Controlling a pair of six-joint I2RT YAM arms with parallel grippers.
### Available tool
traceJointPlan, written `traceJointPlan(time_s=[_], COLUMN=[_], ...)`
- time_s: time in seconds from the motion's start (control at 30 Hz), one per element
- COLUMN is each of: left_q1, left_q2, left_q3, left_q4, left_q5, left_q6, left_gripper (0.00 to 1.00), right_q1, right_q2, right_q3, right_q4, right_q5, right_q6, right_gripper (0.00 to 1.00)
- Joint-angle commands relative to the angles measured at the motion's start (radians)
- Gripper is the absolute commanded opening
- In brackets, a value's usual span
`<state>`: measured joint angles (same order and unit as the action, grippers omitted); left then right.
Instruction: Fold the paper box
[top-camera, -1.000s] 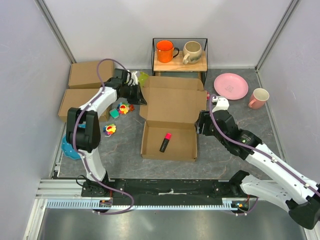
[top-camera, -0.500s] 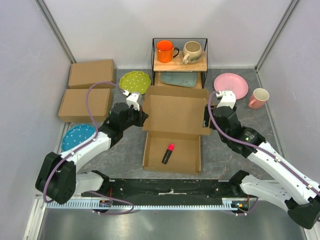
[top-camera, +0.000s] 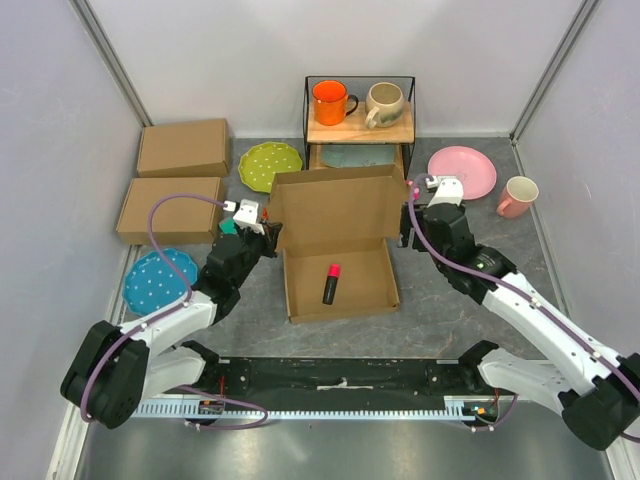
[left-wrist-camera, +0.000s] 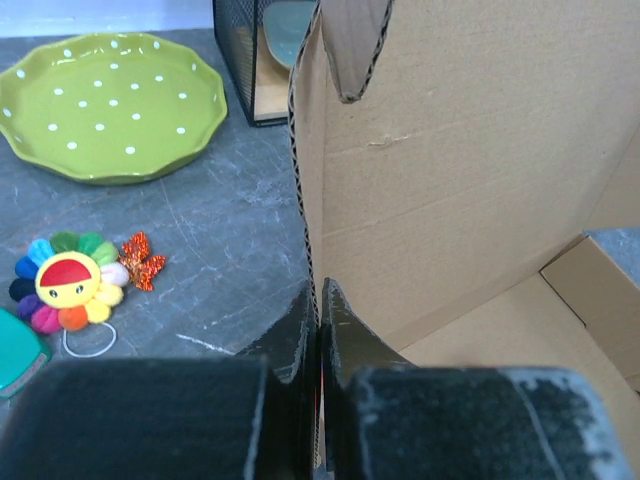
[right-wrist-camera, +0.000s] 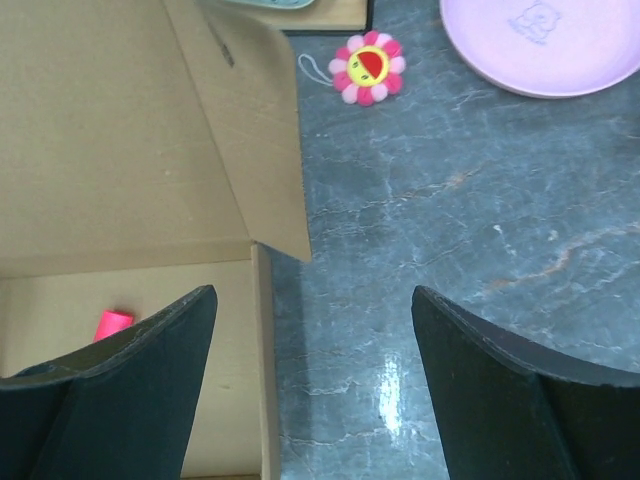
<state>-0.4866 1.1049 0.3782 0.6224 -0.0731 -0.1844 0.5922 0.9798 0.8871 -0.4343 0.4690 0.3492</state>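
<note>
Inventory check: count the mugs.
3: orange mug and beige mug on the rack shelf; pink mug far right, beside the pink plate. The raised paper box may hide others.

a green dotted plate (top-camera: 270, 165) lies near a closed brown box (top-camera: 183, 147), pink plate (top-camera: 462, 172) beside a pink mug (top-camera: 517, 196).

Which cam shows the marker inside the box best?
Top external: the whole marker lies unobstructed on the paper box floor. Right wrist catches only its pink cap at the frame's left; left wrist doesn't show it.
</note>
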Motion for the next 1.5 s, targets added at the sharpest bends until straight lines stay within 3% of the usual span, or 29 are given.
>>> traceJointPlan(time_s=[0.0,0.17,0.4,0.6,0.8,1.07,1.17,1.4,1.47], left_q1=[-0.003,-0.003,-0.003,-0.003,-0.003,-0.003,-0.003,-0.003,-0.003], left_q2=[0.032,0.049,0.056,0.067,0.081,0.087,0.092,0.095,0.093], left_q3=[0.014,0.013,0.013,0.021,0.027,0.033,0.034,0.039,0.039], left_q4=[0.165,0.169,0.168,0.157,0.145,0.140,0.138,0.134,0.132], left_q5=[0.005,0.006,0.013,0.027,0.032,0.036,0.032,0.036,0.039], left_q6=[0.076,0.079,0.086,0.085,0.094,0.097,0.102,0.097,0.097], left_gripper=[0.02,0.02,0.02,0.02,0.02,0.02,0.02,0.02,0.02], right_q1=[-0.015,-0.032,-0.100,-0.152,-0.178,-0.180,-0.175,-0.157,-0.149], right_q2=[0.046,0.109,0.115,0.151,0.233,0.235,0.200,0.163,0.177], right_q3=[-0.025,-0.069,-0.235,-0.275,-0.238,-0.220,-0.227,-0.223,-0.212], right_q4=[0.189,0.321,0.643,0.793,0.833,0.787,0.767,0.735,0.729], right_q5=[-0.075,-0.063,-0.081,-0.246,-0.435,-0.497,-0.481,-0.446,-0.444], right_q6=[-0.050,-0.110,-0.136,-0.122,-0.102,-0.095,-0.095,-0.108,-0.115], right_gripper=[0.87,0.87,0.88,0.91,0.91,0.78,0.69,0.36,0.34])
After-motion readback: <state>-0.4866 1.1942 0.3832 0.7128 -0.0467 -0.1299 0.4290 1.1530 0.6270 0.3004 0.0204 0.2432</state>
